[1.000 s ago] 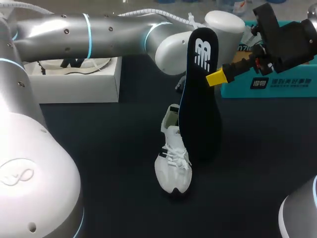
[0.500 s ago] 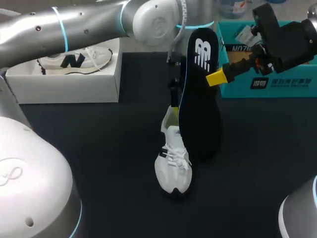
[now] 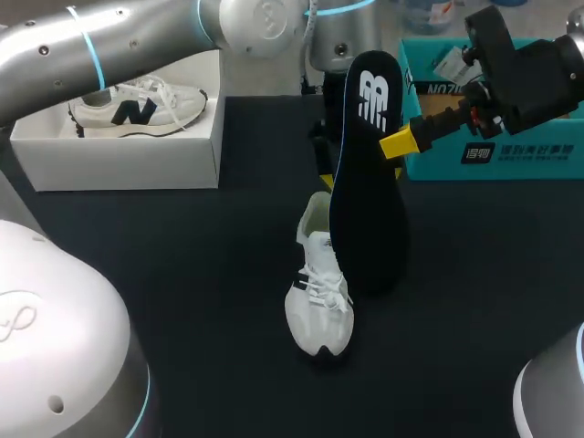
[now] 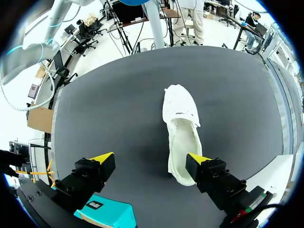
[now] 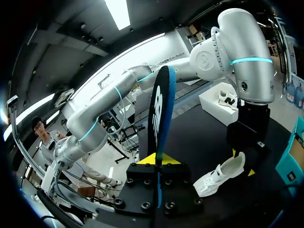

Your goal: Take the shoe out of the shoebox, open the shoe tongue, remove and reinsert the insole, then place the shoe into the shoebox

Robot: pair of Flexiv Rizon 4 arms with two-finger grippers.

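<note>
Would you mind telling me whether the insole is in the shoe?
Out: the right end effector holds the insole apart from the shoe.

Overhead head view, two wrist views; common shoe (image 3: 318, 297)

Two white shoes (image 3: 318, 301) (image 3: 137, 102), one black insole (image 3: 368, 182), one white shoebox (image 3: 119, 166), one teal box (image 3: 534, 157).

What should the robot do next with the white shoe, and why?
Probably lower the open left gripper onto the heel of the shoe to steady it. It hovers over that end, and the right gripper holds the insole upright, outside the shoe.
</note>
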